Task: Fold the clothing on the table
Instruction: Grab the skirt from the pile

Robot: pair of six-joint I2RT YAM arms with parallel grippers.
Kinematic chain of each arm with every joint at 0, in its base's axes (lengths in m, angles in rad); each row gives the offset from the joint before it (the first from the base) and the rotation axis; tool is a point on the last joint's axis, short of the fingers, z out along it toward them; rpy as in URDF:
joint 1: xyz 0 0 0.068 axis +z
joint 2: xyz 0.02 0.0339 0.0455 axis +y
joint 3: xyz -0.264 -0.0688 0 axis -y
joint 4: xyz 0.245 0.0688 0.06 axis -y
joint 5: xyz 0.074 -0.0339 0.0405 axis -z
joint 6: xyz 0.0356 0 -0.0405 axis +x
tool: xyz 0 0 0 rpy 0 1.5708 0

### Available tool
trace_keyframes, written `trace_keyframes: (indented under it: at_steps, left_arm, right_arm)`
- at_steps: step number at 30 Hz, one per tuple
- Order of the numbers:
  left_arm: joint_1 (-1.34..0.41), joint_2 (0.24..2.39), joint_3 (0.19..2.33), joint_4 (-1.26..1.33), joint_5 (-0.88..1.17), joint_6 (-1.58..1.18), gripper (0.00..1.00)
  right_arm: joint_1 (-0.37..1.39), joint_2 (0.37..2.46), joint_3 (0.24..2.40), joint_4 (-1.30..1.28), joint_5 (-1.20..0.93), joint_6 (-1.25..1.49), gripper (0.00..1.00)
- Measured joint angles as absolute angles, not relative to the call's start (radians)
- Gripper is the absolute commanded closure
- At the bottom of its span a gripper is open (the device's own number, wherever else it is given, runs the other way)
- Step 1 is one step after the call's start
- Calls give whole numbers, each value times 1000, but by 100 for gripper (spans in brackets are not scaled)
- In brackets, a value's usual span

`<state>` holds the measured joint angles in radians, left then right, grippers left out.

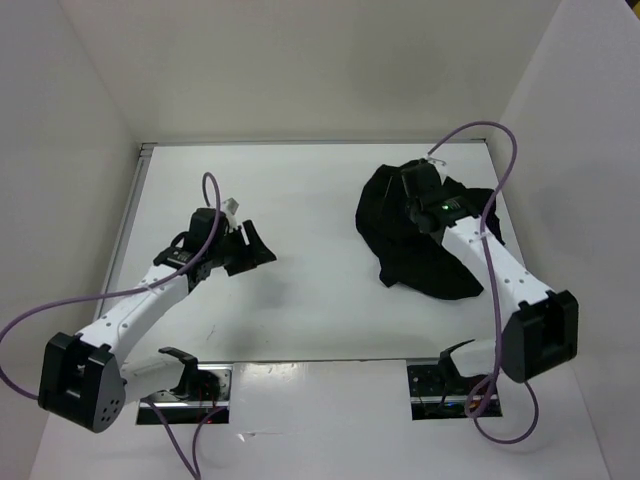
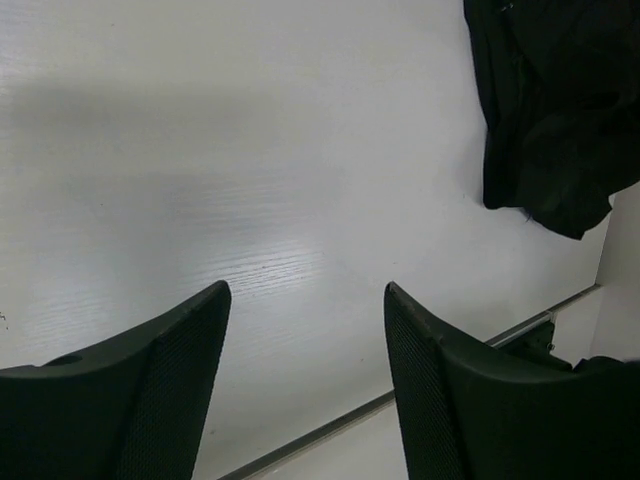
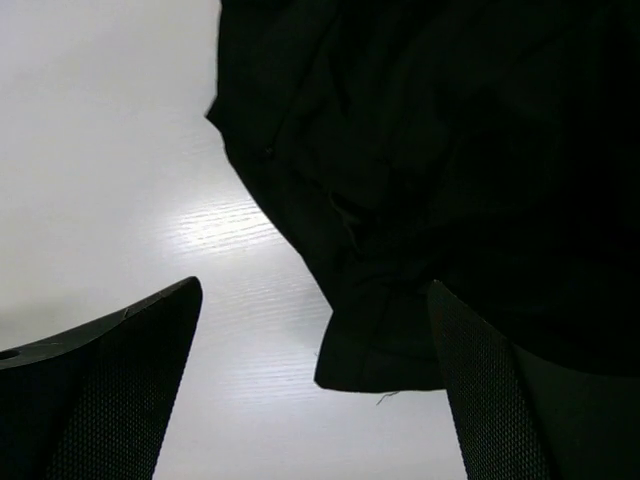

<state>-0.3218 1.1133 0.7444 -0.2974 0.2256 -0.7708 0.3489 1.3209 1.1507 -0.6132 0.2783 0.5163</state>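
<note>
We see the clothing [image 1: 385, 225] as soft, matt black cloth, rumpled, with seams; a loose thread shows at the lower middle of the right wrist view. The worktop [image 1: 300, 300] looks like smooth white laminate with a faint linear grain and a mild sheen where light glares. On the left gripper [image 2: 306, 290] and right gripper [image 3: 315, 285], the jaws look like matt black plastic with finely dotted inner faces. The arm links [image 1: 140, 310] look like smooth white plastic. The cables [image 1: 480, 124] have a glossy purple sheath, and the walls [image 1: 300, 70] are matt white.
</note>
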Motion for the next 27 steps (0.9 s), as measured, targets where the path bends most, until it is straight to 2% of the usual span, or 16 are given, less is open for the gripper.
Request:
trace_keyframes:
  at_steps: [10,14,16,19,22,27]
  left_arm:
    - [-322,1230,780,-299,278,-735,29]
    - [-322,1205,780,-298,281,-735,27]
    - [-322,1184,780,-295,283,-734,31]
    - [-322,1175,787,-288,286,-718,39]
    - [-322,1212,845,-297,287,-679,39]
    - [-331,1271,912,-282,299,-635,39]
  right_arm:
    - [356,1699,1273,-656,401,520,9]
    - [369,1732,1277,-689,467,525,13]
    - [377,1732,1280,-688,481,522,16]
    - [379,1732,1292,-677,461,511,19]
    - [379,1745,1361,-667,411,504,21]
    - [379,1891,1523,-612,327,527,34]
